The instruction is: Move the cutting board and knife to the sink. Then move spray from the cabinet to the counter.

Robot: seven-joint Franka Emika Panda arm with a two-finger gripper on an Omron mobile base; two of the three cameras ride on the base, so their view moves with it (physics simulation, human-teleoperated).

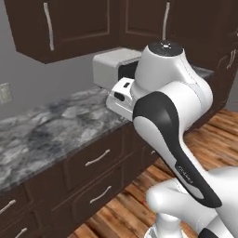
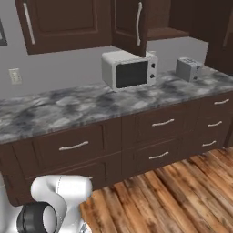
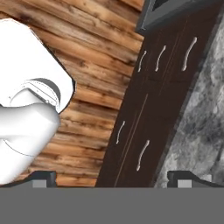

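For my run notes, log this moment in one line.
gripper: open, empty | above drawers | counter: microwave, toaster

bench (image 2: 68, 109): grey marbled stone top, runs along the wall over dark brown drawers w/ curved silver handles. in left base view the bench (image 1: 51, 125) stretches from lower left up toward the corner; in hand view it shows as a grey marbled strip (image 3: 201, 113) at the right edge, beside the drawer fronts.

cabinet (image 2: 68, 22): dark brown wood wall unit above the bench, long vertical silver handles. one door (image 2: 132, 25) stands ajar, edge-on, w/ an inner shelf visible to its right. in left base view cabinet (image 1: 69, 28) doors look closed.
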